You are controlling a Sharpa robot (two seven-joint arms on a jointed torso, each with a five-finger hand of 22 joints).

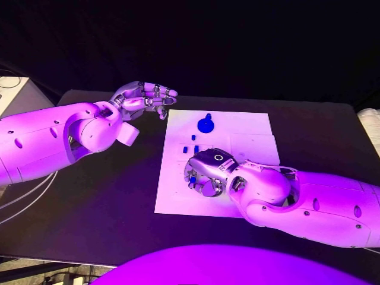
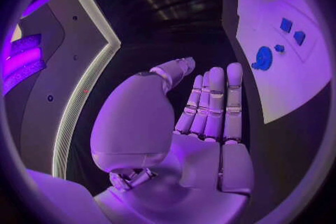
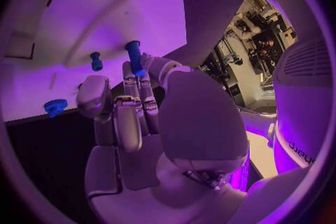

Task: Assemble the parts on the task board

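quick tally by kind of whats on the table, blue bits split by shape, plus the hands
blue round part: 1
small blue parts: 4
task board: 1
hands: 2, left hand and right hand
total: 8

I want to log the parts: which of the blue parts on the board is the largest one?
The round blue part near the far edge of the task board; the other blue parts are only small pegs nearer the right hand.
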